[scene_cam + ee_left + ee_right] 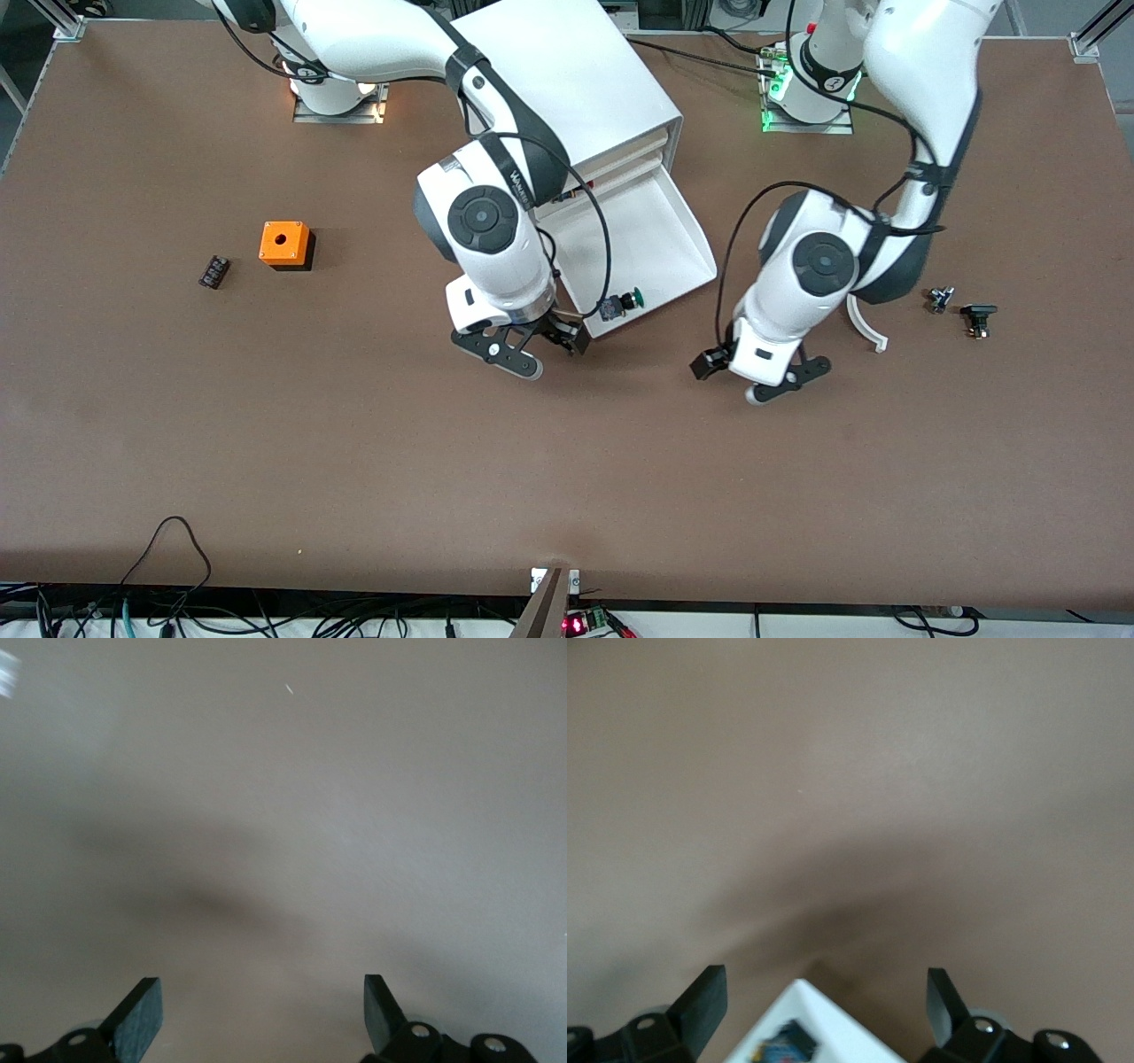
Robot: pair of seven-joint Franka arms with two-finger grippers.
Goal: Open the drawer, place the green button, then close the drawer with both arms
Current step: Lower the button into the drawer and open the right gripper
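Note:
The white cabinet has its bottom drawer pulled open. The button, with a green cap and a blue-red end, lies inside the drawer at its front corner. My right gripper is open and empty, over the table just beside that corner. In the right wrist view the open gripper frames the drawer's corner and the button's blue-red end. My left gripper is open and empty over bare table toward the left arm's end. The left wrist view shows that gripper over bare table only.
An orange box with a hole and a small black part sit toward the right arm's end. A white curved piece and two small dark parts lie toward the left arm's end.

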